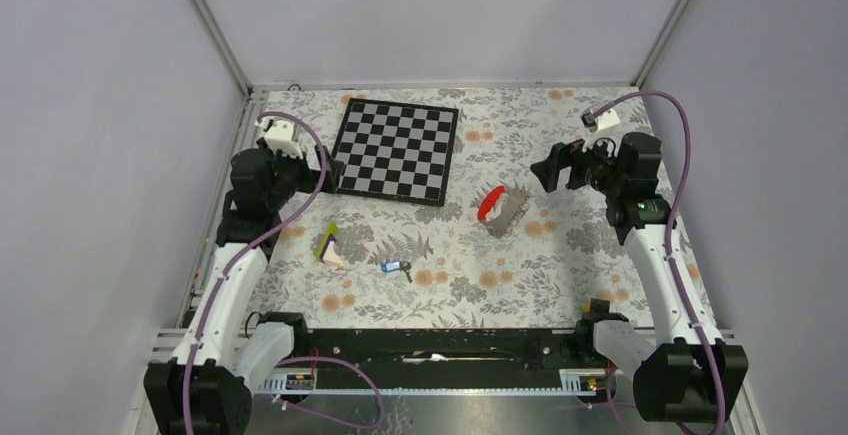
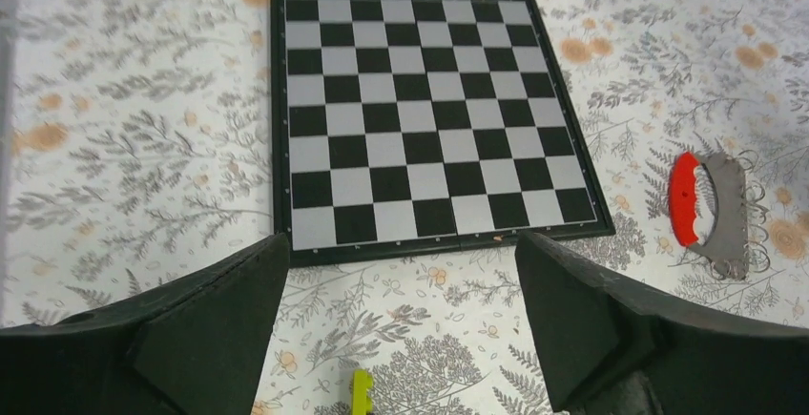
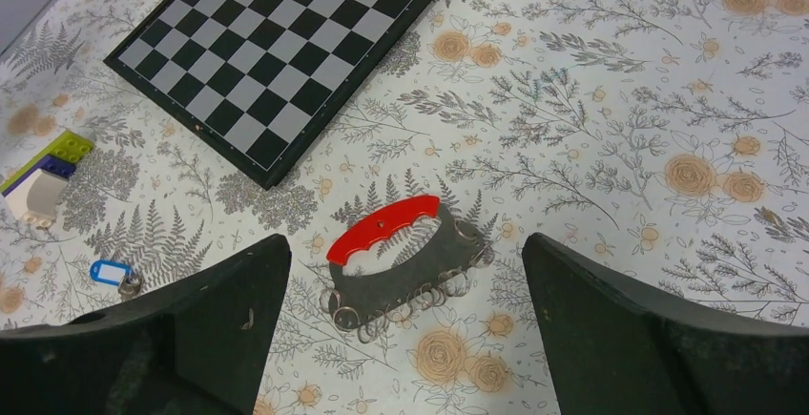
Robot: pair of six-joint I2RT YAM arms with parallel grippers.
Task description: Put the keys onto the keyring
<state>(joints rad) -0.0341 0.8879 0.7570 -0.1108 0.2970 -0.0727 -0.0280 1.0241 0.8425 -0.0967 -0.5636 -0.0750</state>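
Observation:
The keys, a small blue tag with a dark key, lie on the floral tablecloth near the front middle; they also show at the left of the right wrist view. The keyring, a red-and-grey loop with several small metal rings along its grey part, lies right of centre; it shows in the left wrist view and the right wrist view. My left gripper is open and empty, held above the table by the chessboard's left edge. My right gripper is open and empty, held above and to the right of the keyring.
A black-and-white chessboard lies at the back centre. A yellow-purple-white wedge sits left of the keys. Metal frame posts and grey walls enclose the table.

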